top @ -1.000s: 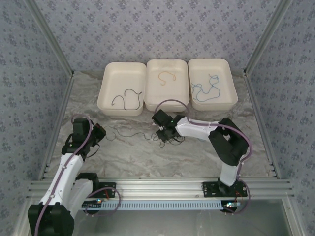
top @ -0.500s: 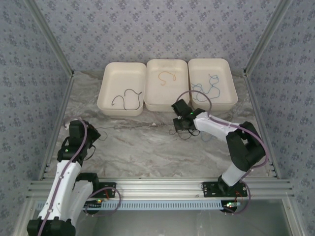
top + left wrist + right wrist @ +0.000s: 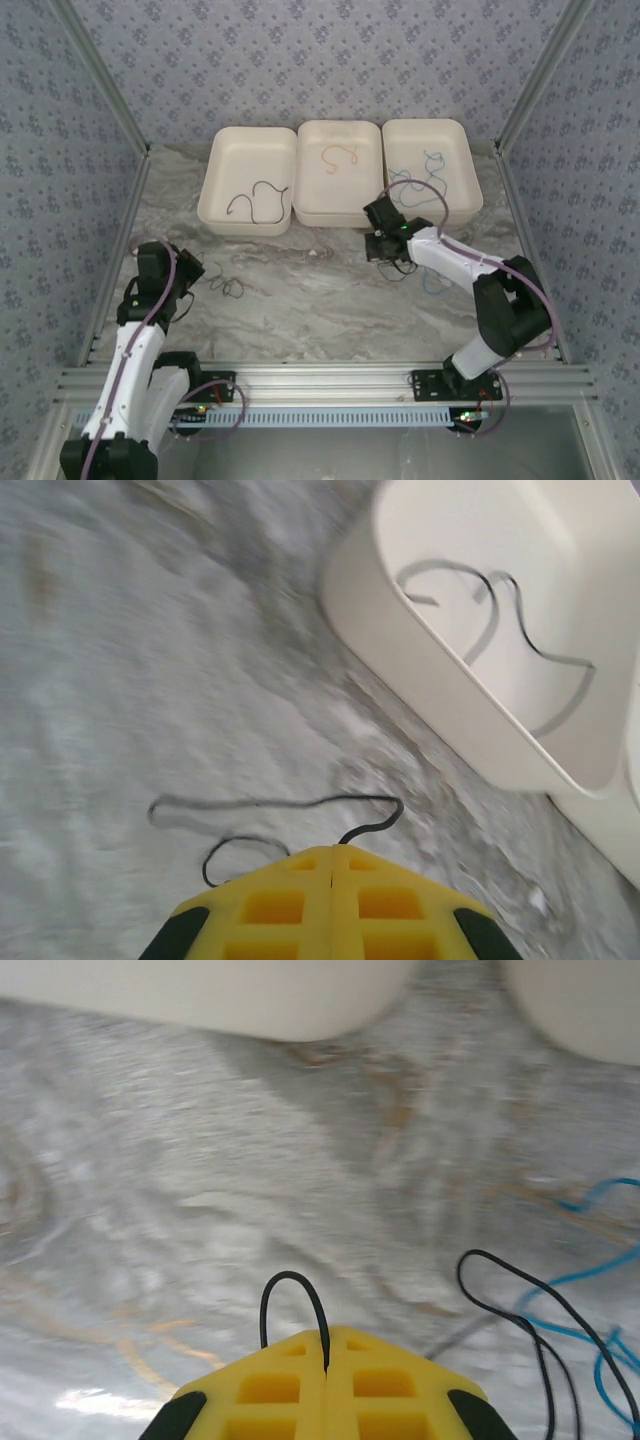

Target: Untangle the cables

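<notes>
The worktop [image 3: 300, 310] looked like grey-white marbled stone or laminate, smooth with a faint sheen. The three trays [image 3: 214, 172] were cream plastic, smooth and matt. The left claw [image 3: 332, 852] and right claw [image 3: 326, 1338] were yellow moulded plastic, dull, with square pockets. The black cable [image 3: 270, 803] and blue cable [image 3: 600, 1272] seemed thin rubbery cord, slightly shiny. The frame rail [image 3: 330, 380] was brushed, ribbed metal. The arm shells [image 3: 450, 262] were glossy white plastic.
</notes>
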